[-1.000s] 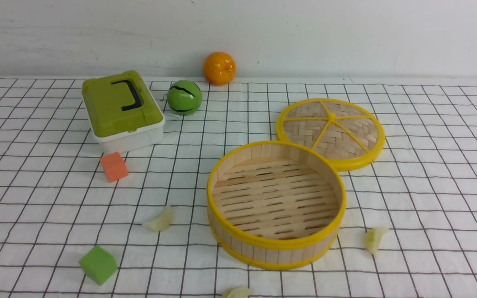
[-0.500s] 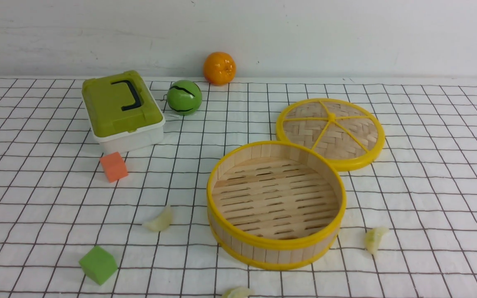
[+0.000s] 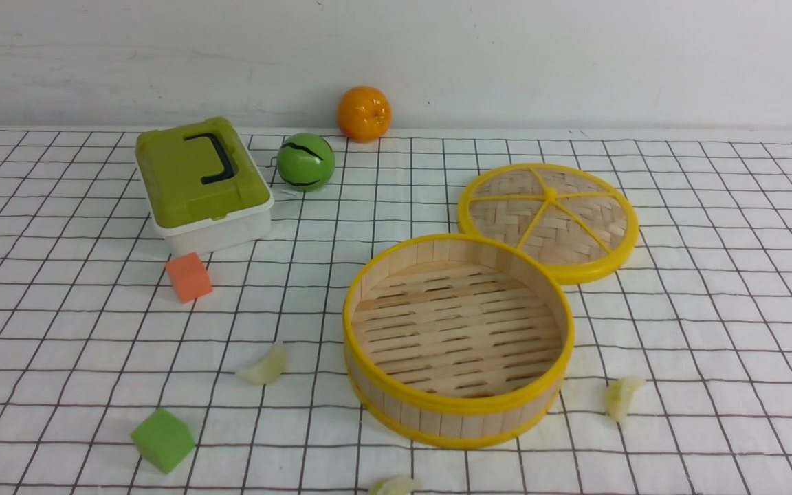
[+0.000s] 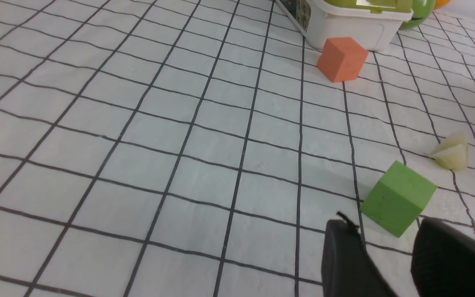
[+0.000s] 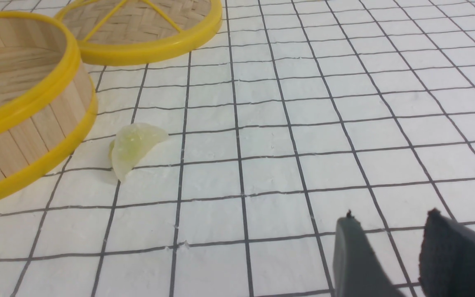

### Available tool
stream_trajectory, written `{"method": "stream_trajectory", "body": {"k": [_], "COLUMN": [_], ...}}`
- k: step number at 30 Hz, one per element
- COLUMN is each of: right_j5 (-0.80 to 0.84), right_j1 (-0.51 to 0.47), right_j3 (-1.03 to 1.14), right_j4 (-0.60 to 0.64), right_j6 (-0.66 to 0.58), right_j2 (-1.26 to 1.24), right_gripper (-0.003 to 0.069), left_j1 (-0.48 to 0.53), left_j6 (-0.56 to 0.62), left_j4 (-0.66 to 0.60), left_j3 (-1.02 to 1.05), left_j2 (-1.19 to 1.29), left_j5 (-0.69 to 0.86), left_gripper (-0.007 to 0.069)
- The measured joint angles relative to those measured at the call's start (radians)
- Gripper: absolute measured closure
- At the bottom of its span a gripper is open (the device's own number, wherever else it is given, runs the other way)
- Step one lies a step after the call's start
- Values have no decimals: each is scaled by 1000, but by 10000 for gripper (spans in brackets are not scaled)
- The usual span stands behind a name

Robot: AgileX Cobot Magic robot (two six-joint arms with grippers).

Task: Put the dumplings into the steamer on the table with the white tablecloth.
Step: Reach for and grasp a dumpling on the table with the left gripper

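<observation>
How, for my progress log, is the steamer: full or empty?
Empty: the steamer has a bare floor; all three dumplings lie outside it on the cloth.

The round bamboo steamer (image 3: 458, 412) is set upright, uncovered, on the white gridded tablecloth (image 3: 712, 289). A cream dumpling (image 3: 263, 365) is laid left of it, a greenish dumpling (image 3: 621, 396) right of it, and a third dumpling (image 3: 394, 486) in front.

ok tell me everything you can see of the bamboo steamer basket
The steamer is a round, open basket standing upright on the checked tablecloth. Its wall is made of upright pale wooden strips, bound by a yellow rim at the top and another at the bottom. The floor is slatted bamboo with gaps and holds nothing. The woven lid lies flat just behind it to the right; the pictures do not show whether the two touch.
</observation>
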Motion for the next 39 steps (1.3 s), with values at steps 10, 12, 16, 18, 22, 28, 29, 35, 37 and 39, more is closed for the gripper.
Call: {"method": "stream_trajectory", "body": {"k": [10,12,16,18,22,28,29,35,37,39], "right_j5": [-9,-8,-4,-5,-7,-4,-4,64,60,44], "right_j1": [0,0,0,0,0,0,0,0,0,0], "right_j3": [0,3,9,9,9,9,9,-61,-124,-188], "right_j4": [200,407,696,854,917,917,917,921,921,916], "right_j6": [32,112,231,255,255,250,248,5,-105,-201], "right_j2": [0,0,0,0,0,0,0,0,0,18], "right_gripper": [419,419,419,419,419,419,419,419,419,430], "left_j1": [0,0,0,0,0,0,0,0,0,0], "left_j6": [-270,-438,-613,-661,-673,-681,-679,-319,-152,-4], "left_j4": [-269,-472,-709,-802,-829,-846,-846,-809,-774,-718], "left_j3": [0,0,0,0,0,0,0,-207,-294,-386], "left_j2": [0,0,0,0,0,0,0,0,2,37], "left_j5": [-148,-196,-254,-275,-277,-252,-252,-80,-18,53], "left_gripper": [385,385,385,385,385,385,385,385,385,391]}}
